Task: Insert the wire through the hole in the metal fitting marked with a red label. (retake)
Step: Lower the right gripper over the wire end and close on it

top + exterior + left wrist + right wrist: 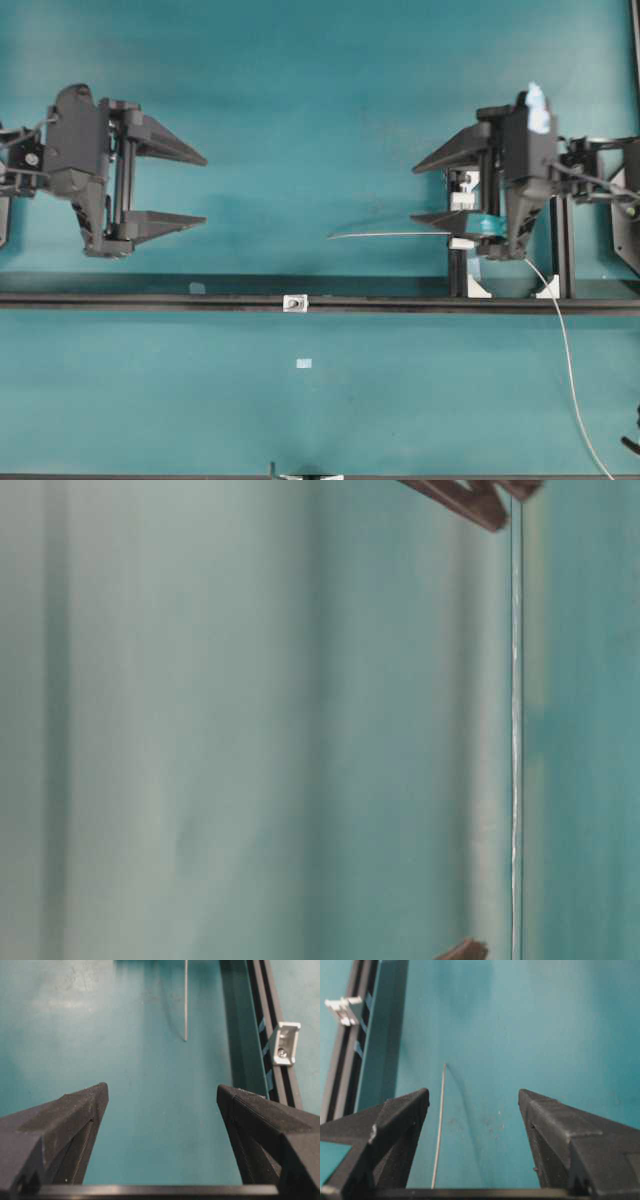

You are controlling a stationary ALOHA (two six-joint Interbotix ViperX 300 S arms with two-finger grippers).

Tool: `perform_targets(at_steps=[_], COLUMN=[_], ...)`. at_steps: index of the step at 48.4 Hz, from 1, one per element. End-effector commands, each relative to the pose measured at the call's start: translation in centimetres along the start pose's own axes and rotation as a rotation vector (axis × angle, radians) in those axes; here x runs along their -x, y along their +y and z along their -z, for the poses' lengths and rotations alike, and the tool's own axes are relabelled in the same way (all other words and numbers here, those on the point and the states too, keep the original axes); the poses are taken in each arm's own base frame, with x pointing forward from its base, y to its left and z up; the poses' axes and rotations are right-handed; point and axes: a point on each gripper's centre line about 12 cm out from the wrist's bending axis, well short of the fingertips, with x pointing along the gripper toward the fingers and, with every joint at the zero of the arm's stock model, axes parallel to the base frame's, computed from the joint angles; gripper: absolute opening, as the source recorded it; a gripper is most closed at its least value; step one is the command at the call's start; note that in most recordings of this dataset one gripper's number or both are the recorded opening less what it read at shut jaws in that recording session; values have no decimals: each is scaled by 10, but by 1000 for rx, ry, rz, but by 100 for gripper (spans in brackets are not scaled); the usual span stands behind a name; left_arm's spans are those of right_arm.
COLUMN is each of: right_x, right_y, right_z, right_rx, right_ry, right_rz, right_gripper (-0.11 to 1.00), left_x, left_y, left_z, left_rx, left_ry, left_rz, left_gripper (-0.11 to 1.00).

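Note:
The wire [385, 234] is thin and silvery. Its free end points left in the middle of the table, and its tail curves down at the right to the front edge. My right gripper [414, 192] is open, and the wire [439, 1125] runs between its fingers close to one finger, ungripped. The metal fitting [294, 302] sits on the black rail, in front of and left of the wire tip. It also shows in the left wrist view [285, 1044] and the right wrist view [342, 1007]. My left gripper [205, 190] is open and empty at the far left, facing the wire tip [185, 1010].
A long black rail [150, 300] crosses the table from left to right. Upright black rails with white corner brackets [478, 288] and a white clamp block [462, 190] stand under the right gripper. A pale tape square [304, 363] lies in front of the rail.

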Motion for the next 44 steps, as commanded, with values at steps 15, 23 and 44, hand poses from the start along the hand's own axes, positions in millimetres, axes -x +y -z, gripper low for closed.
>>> perform_targets(at_steps=[15,23,44], right_x=[-25,-32,-52], right_y=[1,3,9], right_z=[1,5,14], right_rx=[-3,3,11], right_ry=[47,70,120], right_rz=[8,4,-4], right_gripper=[80,80,80], left_x=[-18,-24,-27], left_y=[1,1,1], left_z=[1,3,5], left_rx=[4,4,3], left_ry=[31,47,57], left_rz=[-5,-7,-7], left_gripper=[80,80,80])
